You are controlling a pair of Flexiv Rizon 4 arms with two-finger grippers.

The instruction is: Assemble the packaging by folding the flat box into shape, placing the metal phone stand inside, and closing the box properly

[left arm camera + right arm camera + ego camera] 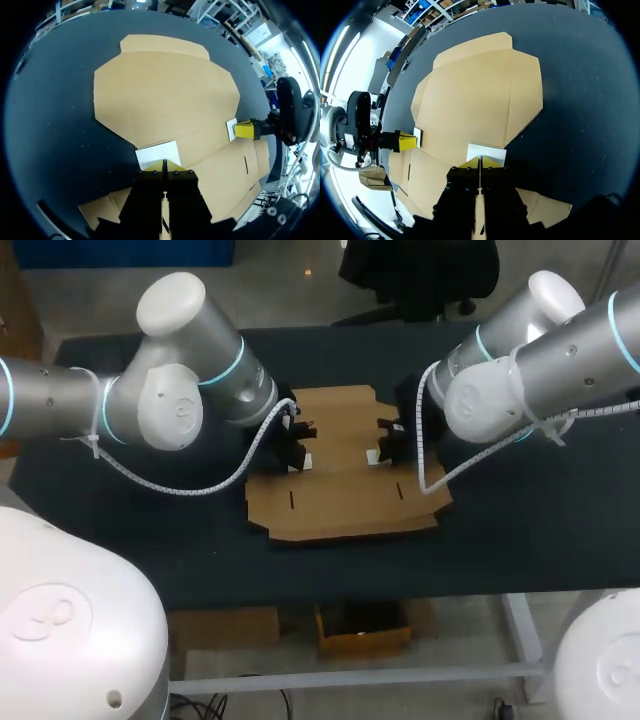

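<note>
While flat, box (345,495) under both end effectors (164,164) (480,161) — apparently touching

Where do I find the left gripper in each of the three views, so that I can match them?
Head view: the left gripper is at the left side of the flat box.
Left wrist view: the left gripper is the view's own, its tips on a white patch.
Right wrist view: the left gripper is across the box from the right gripper.
Shared landmark: the white patch at its tips.
</note>
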